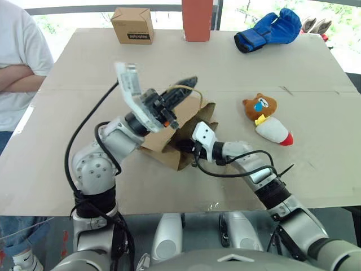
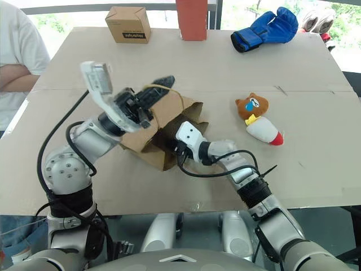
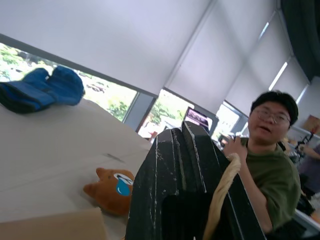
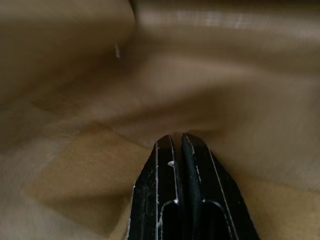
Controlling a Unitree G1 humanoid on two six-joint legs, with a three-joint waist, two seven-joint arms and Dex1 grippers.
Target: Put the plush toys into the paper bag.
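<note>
The brown paper bag (image 1: 201, 113) lies on its side mid-table, its mouth facing the toys. My left gripper (image 1: 189, 82) is raised above it, shut on the bag's twisted handle (image 3: 221, 192) and holding the upper edge up. In the right wrist view my right gripper (image 4: 177, 137) is shut and empty, with brown paper all around it. Its wrist (image 1: 204, 135) sits at the bag's mouth. To the right, on the table, the brown bear head (image 1: 260, 106) lies touching the white cone plush with a red tip (image 1: 274, 132), both outside the bag.
A small cardboard box (image 1: 132, 25), a red-brown upright block (image 1: 197, 20) and a blue boxing glove (image 1: 269, 29) stand along the far edge. One person stands at the table's left side (image 1: 14, 62), and another (image 3: 270, 165) is beyond the table.
</note>
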